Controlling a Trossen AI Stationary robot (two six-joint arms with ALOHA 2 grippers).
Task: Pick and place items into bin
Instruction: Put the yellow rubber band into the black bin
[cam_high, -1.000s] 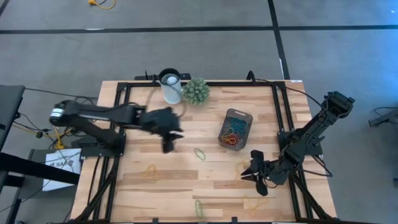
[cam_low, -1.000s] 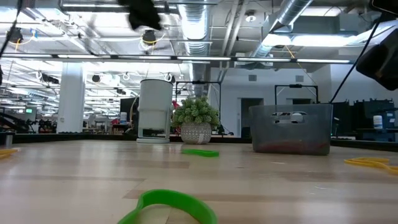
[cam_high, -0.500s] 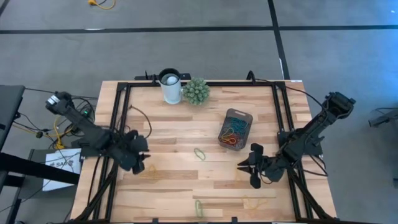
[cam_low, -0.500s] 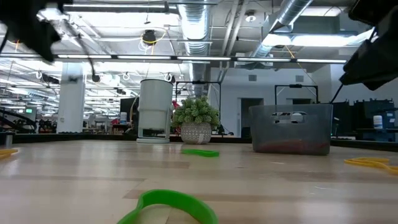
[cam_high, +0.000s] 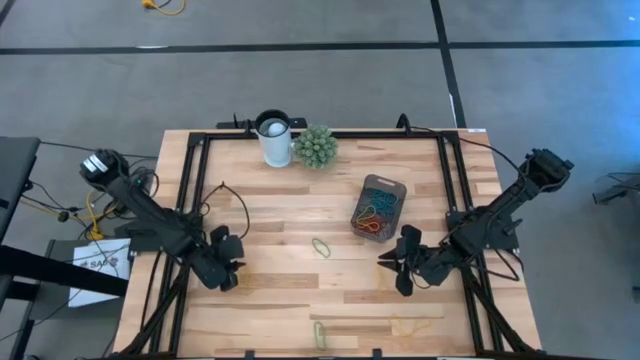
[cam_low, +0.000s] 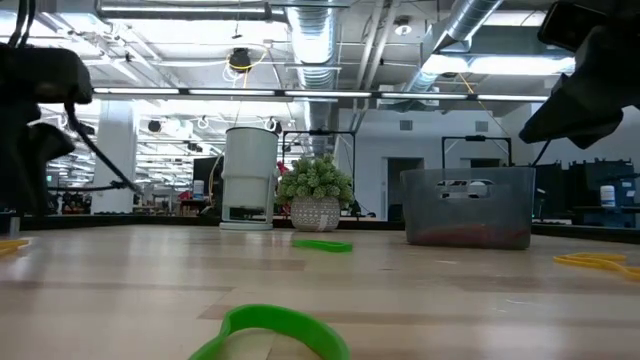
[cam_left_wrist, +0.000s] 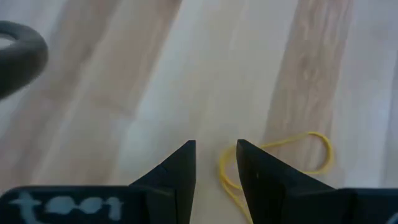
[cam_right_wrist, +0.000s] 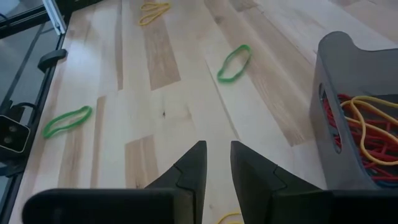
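The left gripper (cam_high: 228, 272) hangs low over the table's left side, close to the black frame rail there, its fingers (cam_left_wrist: 177, 171) parted by a narrow gap with nothing between them. A yellow rubber band (cam_left_wrist: 273, 163) lies on the wood just beside those tips, touching neither.

The right gripper (cam_high: 400, 268) sits near the right rail, pointing toward the table's middle, its fingers (cam_right_wrist: 189, 168) likewise slightly apart and empty. The bin (cam_high: 379, 207) stands just ahead of it, right of centre, with red, yellow and blue bands heaped inside.

Between the two arms the wooden table (cam_high: 290, 215) lies mostly open. A green band (cam_high: 321, 247) rests in the middle, another green band (cam_high: 319, 334) by the near edge, and a yellow one (cam_high: 408, 325) toward the near right corner. A white cup (cam_high: 274, 140) and a green plant ball (cam_high: 315, 146) crowd the far edge.
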